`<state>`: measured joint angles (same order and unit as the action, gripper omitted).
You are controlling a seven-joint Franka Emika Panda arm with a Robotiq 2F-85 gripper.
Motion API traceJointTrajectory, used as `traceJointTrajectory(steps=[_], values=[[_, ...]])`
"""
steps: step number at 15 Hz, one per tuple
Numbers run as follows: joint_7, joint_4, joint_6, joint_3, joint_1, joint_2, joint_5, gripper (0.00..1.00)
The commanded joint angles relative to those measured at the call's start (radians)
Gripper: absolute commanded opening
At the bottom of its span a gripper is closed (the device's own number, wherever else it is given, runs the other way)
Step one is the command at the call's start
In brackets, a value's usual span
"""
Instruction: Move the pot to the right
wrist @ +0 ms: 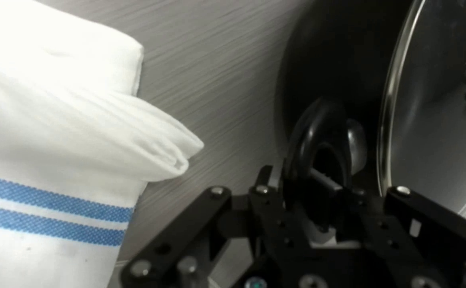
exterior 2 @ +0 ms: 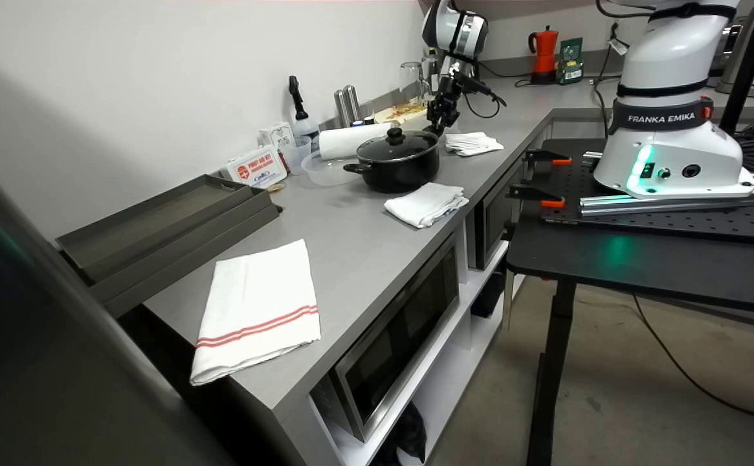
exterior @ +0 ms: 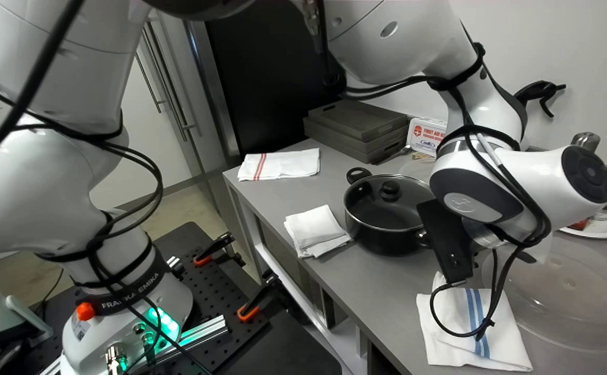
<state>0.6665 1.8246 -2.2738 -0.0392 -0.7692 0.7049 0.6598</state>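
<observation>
Pot point(wrist: 361, 80) being gripped

In the wrist view, the handle point(wrist: 307, 136) is being pinched by the gripper point(wrist: 299, 182) near a blue-striped towel point(wrist: 57, 140).

In an exterior view, the fingertips are being hidden by a black plate point(exterior: 445, 242); the pot is being supported by the counter point(exterior: 376, 281) beside a white cloth point(exterior: 313, 232).

In an exterior view, and there alone, a red moka pot point(exterior 2: 545, 55) is being shown.

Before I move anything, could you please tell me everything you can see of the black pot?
The pot is round, black and upright on the grey counter. A transparent lid, apparently glass with a shiny rim, covers it, topped by a black knob. Two looped black handles stick out on opposite sides; in the wrist view the fingers are at one of them, though whether they grip it is unclear. A folded white cloth lies beside it, contact uncertain.
</observation>
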Motion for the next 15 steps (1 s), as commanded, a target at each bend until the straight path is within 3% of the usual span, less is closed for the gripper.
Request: traceJointTrajectory(steps=[1, 10, 15], values=[[0.073, 0.068, -0.015, -0.002, -0.027, -0.024, 0.086, 0.02], [0.252, 0.247, -0.033, 0.062, -0.017, -0.130, 0.283, 0.02], [0.287, 0.337, -0.017, 0.118, 0.013, -0.217, 0.293, 0.02]])
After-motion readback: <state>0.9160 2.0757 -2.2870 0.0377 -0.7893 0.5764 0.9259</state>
